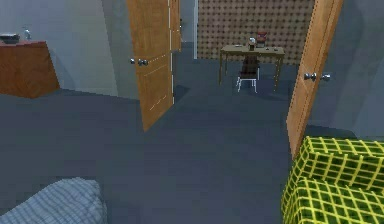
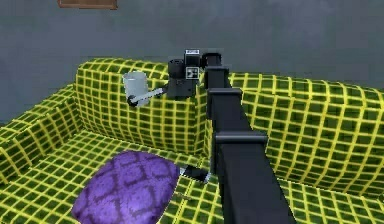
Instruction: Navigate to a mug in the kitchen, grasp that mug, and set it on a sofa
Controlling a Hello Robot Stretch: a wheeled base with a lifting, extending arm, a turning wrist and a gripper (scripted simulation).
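The claw (image 2: pixel 152 95) holds a pale grey mug (image 2: pixel 134 84) in the air above the seat of the yellow-green checked sofa (image 2: pixel 310 120), with a purple cushion (image 2: pixel 128 190) lying on that seat below it

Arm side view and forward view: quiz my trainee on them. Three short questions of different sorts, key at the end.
1. True or false: a purple cushion lies on the seat of the yellow-green checked sofa.
2. Pick one: at the far end of the gripper, clear of the seat, hangs a) a plate, b) a grey mug, c) a book.
3. Fill in: in the forward view, past the open doors, a small chair stands at a wooden ____.

Key: 1 true; 2 b; 3 table.
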